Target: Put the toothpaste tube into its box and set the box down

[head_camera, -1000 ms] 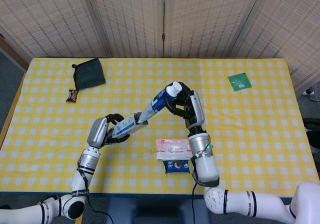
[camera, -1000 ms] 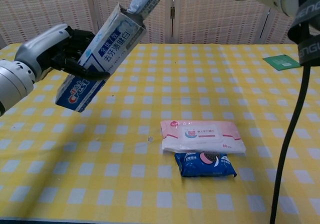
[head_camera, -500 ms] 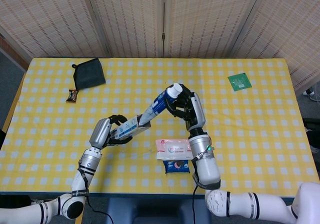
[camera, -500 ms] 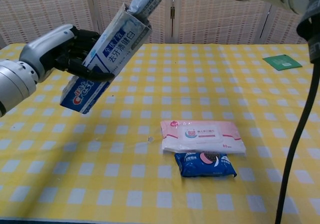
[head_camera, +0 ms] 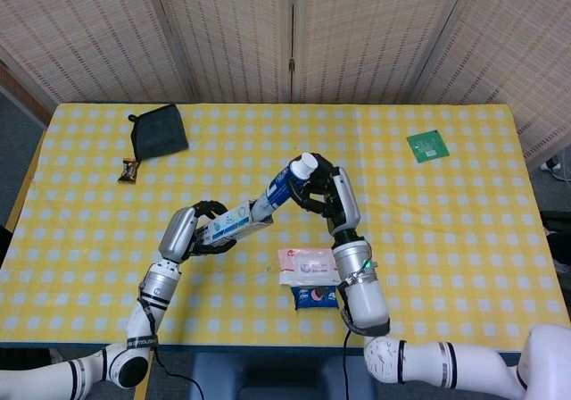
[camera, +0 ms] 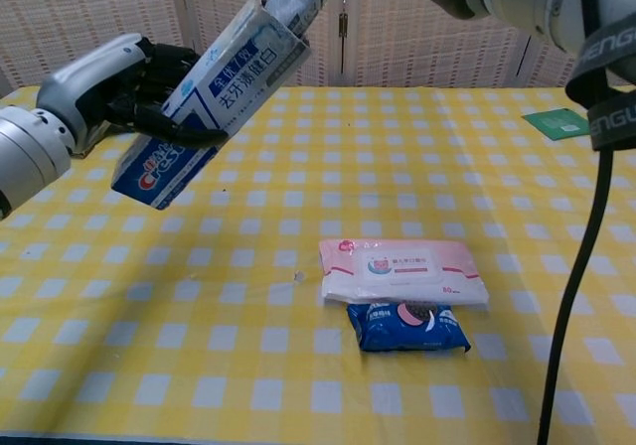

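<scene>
**Tube further into box, both held above table**

Since the earlier frame I see the toothpaste tube seated deeper in its box. My left robot hand is clamped around the box, left of frame centre; my right robot hand grips the tube's cap end. Both hang above the yellow checked table. Wet wipes pack lies lower centre.

Blue-and-white toothpaste tube, white cap uppermost, sits tilted, partly inside the slanted, airborne blue-and-white box.
</scene>
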Tool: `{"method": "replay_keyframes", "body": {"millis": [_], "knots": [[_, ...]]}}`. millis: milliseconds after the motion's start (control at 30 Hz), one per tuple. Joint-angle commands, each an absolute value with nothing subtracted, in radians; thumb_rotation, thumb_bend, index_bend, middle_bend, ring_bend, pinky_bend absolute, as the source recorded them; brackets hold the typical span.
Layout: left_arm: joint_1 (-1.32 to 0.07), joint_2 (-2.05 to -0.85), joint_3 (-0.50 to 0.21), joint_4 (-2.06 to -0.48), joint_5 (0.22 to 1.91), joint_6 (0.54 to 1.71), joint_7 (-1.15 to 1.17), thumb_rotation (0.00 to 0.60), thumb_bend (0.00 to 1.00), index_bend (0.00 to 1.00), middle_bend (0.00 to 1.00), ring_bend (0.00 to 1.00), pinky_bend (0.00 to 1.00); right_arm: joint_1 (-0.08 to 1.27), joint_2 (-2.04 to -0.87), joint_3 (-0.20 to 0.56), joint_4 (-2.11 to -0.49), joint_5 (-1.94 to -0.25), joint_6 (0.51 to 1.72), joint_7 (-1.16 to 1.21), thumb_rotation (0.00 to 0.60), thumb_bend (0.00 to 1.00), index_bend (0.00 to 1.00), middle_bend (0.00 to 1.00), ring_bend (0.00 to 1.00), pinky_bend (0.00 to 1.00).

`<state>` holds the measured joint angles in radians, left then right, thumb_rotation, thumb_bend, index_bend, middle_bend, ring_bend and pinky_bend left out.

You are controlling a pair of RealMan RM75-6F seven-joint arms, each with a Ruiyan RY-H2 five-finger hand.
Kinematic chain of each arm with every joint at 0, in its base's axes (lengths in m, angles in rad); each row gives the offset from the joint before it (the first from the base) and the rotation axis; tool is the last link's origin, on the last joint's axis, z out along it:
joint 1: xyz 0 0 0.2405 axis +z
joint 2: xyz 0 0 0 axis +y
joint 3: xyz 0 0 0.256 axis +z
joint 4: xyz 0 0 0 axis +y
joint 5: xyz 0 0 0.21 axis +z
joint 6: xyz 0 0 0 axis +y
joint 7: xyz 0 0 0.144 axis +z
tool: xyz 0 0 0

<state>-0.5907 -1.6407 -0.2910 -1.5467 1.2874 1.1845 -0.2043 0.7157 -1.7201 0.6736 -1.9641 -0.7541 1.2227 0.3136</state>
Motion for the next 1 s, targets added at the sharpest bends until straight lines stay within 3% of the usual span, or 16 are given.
{"method": "replay_keyframes", "body": {"millis": [33,400,500,667,767,833,900,1000], "knots": [[-0.591,-1.637,-0.292,-1.550,1.287,1.185,-0.206,0.600,0.80,0.51,0.52,0.40,0.44,0.720,-1.717,0.664,-1.957,-0.755,1.207,0.310,0.600,0.52,0.79,0.68,0.60,0.81],[-0.591,-1.630,-0.290,-1.559,1.288,1.187,-0.208,0.600,0.81,0.50,0.51,0.39,0.43,0.729,-1.717,0.638,-1.946,-0.769,1.202,0.277,0.600,0.52,0.79,0.68,0.59,0.81],[-0.592,-1.630,-0.290,-1.558,1.288,1.187,-0.211,0.600,0.81,0.49,0.51,0.39,0.43,0.728,-1.704,0.634,-1.954,-0.755,1.182,0.274,0.600,0.52,0.77,0.64,0.55,0.77],[-0.592,-1.626,-0.290,-1.558,1.286,1.185,-0.222,0.600,0.81,0.49,0.51,0.39,0.43,0.726,-1.673,0.610,-1.961,-0.761,1.127,0.267,0.600,0.52,0.45,0.41,0.33,0.48],[-0.592,-1.623,-0.289,-1.558,1.286,1.183,-0.228,0.600,0.81,0.49,0.51,0.39,0.43,0.726,-1.660,0.599,-1.956,-0.772,1.100,0.272,0.600,0.52,0.19,0.27,0.19,0.27],[-0.591,-1.621,-0.288,-1.557,1.286,1.183,-0.229,0.600,0.81,0.49,0.51,0.39,0.43,0.725,-1.659,0.593,-1.952,-0.790,1.101,0.274,0.600,0.52,0.09,0.21,0.14,0.20],[-0.590,-1.620,-0.289,-1.557,1.285,1.184,-0.235,0.600,0.81,0.49,0.51,0.39,0.43,0.722,-1.658,0.586,-1.947,-0.814,1.104,0.278,0.600,0.52,0.01,0.15,0.10,0.14],[-0.588,-1.618,-0.294,-1.558,1.285,1.188,-0.252,0.600,0.81,0.49,0.51,0.39,0.43,0.719,-1.650,0.582,-1.949,-0.834,1.095,0.291,0.600,0.51,0.00,0.10,0.06,0.10]]}}
